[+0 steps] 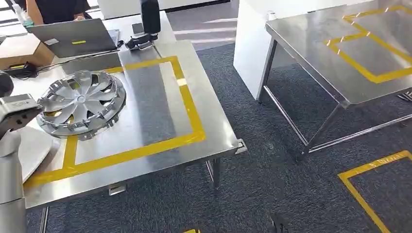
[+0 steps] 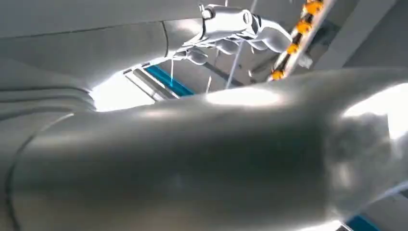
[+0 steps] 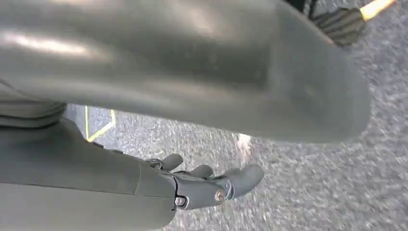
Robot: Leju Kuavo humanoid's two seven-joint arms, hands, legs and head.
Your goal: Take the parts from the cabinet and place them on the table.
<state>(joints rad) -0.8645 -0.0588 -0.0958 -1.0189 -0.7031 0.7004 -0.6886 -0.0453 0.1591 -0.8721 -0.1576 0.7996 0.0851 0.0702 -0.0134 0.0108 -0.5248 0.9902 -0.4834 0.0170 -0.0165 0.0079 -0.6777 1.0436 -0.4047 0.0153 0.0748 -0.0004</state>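
Note:
A silver hubcap (image 1: 80,104) lies on the left part of the steel table (image 1: 194,97), over the yellow tape outline. My left arm (image 1: 12,145) comes up at the picture's left edge, its wrist next to the hubcap's rim. In the left wrist view my left hand (image 2: 231,29) has its fingers loosely spread away from the thick thumb, with nothing between them. My right hand (image 3: 207,183) hangs over the grey carpet, fingers slightly curled and holding nothing.
A laptop (image 1: 73,36), a cardboard box (image 1: 19,48) and a black device (image 1: 148,22) stand at the table's far end, where a person (image 1: 53,9) is. A second steel table (image 1: 340,53) stands to the right across carpet. Yellow floor tape (image 1: 369,189) marks the near right.

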